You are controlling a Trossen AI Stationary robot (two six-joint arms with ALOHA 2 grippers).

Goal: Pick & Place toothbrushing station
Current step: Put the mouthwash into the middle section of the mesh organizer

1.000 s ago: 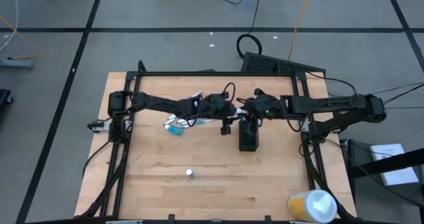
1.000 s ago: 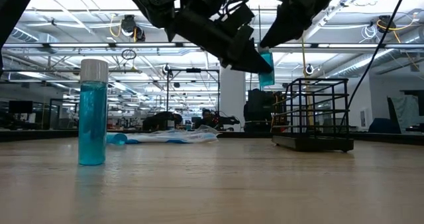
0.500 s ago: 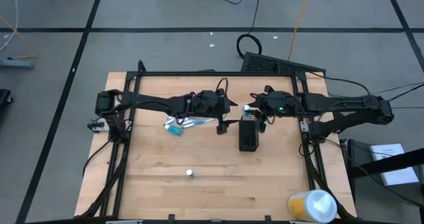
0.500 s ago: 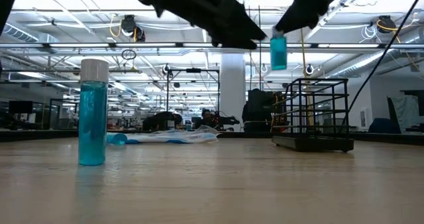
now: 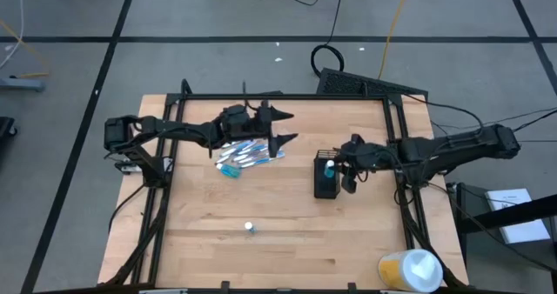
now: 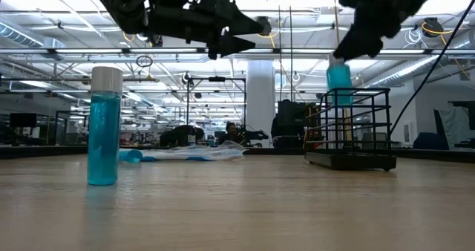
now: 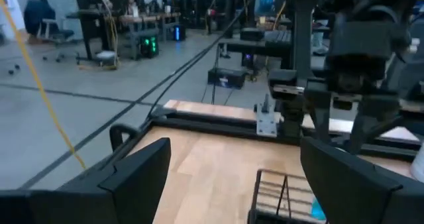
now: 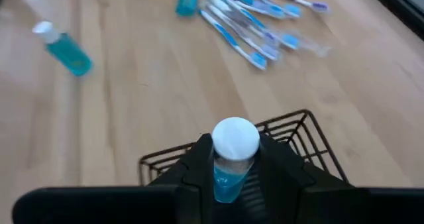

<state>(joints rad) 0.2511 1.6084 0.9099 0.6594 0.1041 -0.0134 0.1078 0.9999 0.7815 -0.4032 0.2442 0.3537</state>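
**Fig. — R gripper holds blue bottle over wire cup; L gripper open above the toothbrushes**

R gripper [image 5: 333, 174]: fingers closed on a small blue-liquid bottle w/ white cap [image 8: 233, 159], clamped just below the cap. Bottle upright, at the top of the black wire-mesh cup [image 5: 326, 179]; in low view its lower part sits at rim level of the cup [image 6: 355, 129], cap and upper body above the rim [image 6: 339, 76]. Whether the bottle touches the cup's floor: can't tell. R arm reaches in from the table's right edge.

L gripper [image 5: 287, 129]: jaws spread wide, nothing between them. It hangs in the air, well above the tabletop in low view [image 6: 249, 34], over the right end of the toothbrush pile. L wrist view looks past both dark fingers [image 7: 136, 181] toward the cup and the R arm beyond.

Toothbrushes [image 5: 251, 153]: loose heap of blue-and-white brushes lying flat on the wooden table [image 5: 287, 233], left of the cup, apart from it. One small blue tube lies at the heap's left end [image 5: 229, 170]; seen also in R wrist view [image 8: 187, 0] beside the brushes [image 8: 252, 25].

Second blue bottle, white cap [image 5: 249, 227]: stands upright alone nr the table's front, well apart from cup and brushes; large in low view foreground [image 6: 104, 126].

Yellow-and-white roll [image 5: 409, 270]: front right corner of table.
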